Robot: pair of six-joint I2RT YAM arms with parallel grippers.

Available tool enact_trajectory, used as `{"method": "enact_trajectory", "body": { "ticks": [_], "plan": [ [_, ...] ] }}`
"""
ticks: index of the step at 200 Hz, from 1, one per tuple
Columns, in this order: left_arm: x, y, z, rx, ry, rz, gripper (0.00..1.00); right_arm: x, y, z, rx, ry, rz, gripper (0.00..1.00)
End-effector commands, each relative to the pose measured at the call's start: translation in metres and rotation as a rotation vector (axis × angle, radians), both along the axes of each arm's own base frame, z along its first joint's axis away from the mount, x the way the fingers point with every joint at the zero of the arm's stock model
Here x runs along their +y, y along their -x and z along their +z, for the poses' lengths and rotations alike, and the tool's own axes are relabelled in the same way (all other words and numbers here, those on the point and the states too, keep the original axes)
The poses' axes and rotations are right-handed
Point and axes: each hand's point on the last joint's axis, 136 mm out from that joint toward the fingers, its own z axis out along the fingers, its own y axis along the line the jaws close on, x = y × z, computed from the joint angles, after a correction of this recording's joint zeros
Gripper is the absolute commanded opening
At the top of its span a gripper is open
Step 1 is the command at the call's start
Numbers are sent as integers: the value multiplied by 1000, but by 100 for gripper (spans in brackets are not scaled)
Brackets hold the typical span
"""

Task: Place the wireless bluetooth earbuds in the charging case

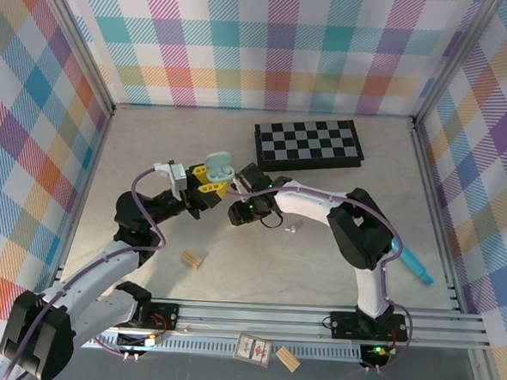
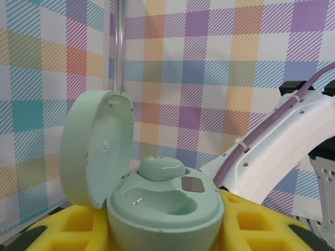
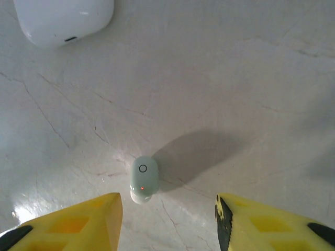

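Observation:
My left gripper (image 1: 207,185) is shut on a pale green charging case (image 1: 218,165) and holds it above the table with the lid (image 2: 97,146) swung open. Its yellow fingers (image 2: 47,232) flank the case body (image 2: 165,212). One pale green earbud (image 2: 160,168) sits in the far slot, and the near slot (image 2: 159,201) is empty. My right gripper (image 3: 167,219) is open and points down at the table. A second pale green earbud (image 3: 143,179) with a red light lies on the table between the fingertips, closer to the left finger (image 3: 78,222). A tiny white earbud (image 1: 291,229) lies beside the right arm.
A shut white case (image 3: 65,18) lies on the table beyond the right gripper. A folded chessboard (image 1: 308,142) is at the back, a tan wooden block (image 1: 193,259) in front of the left arm, and a blue pen (image 1: 413,262) at the right edge.

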Motion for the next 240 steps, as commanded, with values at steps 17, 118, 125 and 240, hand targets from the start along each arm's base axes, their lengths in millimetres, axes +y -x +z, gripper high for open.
{"method": "enact_trajectory", "body": {
  "ticks": [17, 118, 125, 240],
  "plan": [
    [4, -1, 13, -40, 25, 11, 27, 12, 4, 0, 39, -8, 17, 50],
    [3, 2, 13, -37, 17, 2, 27, 26, 4, -15, 86, -30, 37, 46],
    [3, 2, 12, -36, 16, 2, 27, 26, 4, -14, 88, -32, 36, 46],
    [3, 2, 12, -33, 12, 4, 27, 25, 18, -12, 132, -108, 20, 39]
  ]
}}
